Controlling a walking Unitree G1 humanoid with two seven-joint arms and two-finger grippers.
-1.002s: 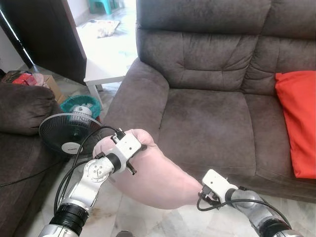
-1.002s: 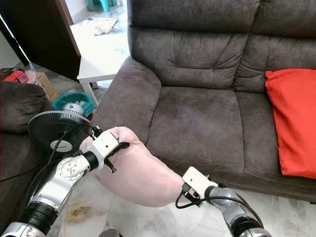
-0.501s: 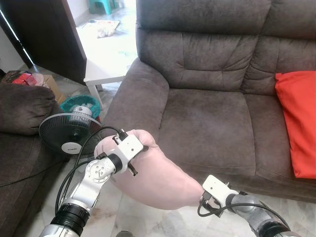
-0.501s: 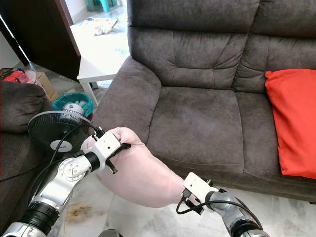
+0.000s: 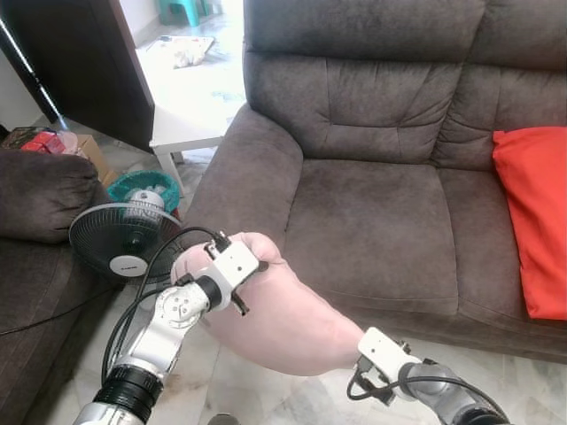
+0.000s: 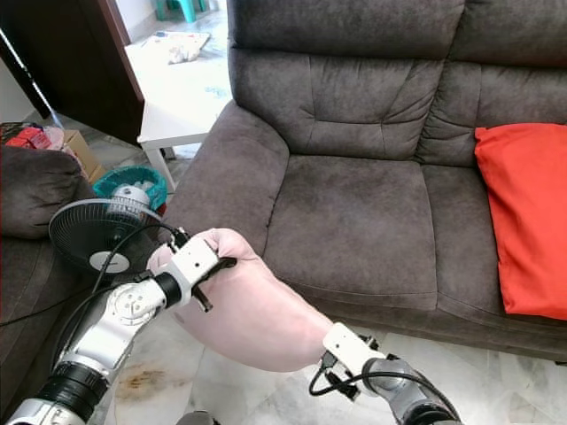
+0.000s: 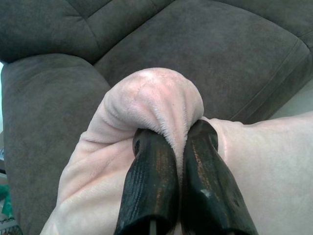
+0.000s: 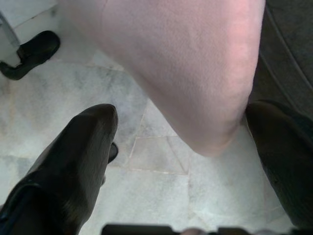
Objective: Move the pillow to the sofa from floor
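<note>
Pink pillow (image 5: pixel 275 319) held off floor, before grey sofa (image 5: pixel 381 204).

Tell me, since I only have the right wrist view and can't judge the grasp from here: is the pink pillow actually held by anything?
Observer: Yes. The left gripper is shut on a bunched fold of the pink pillow.
Operator: And my right gripper?
Observer: The right gripper is open, its fingers apart, with the pillow's lower end hanging between them, untouched.
Operator: Where is the pillow relative to the sofa?
Observer: It hangs above the marble floor, just in front of the grey sofa seat.
Operator: Anything on the seat?
Observer: A red cushion lies on the right part of the seat.
</note>
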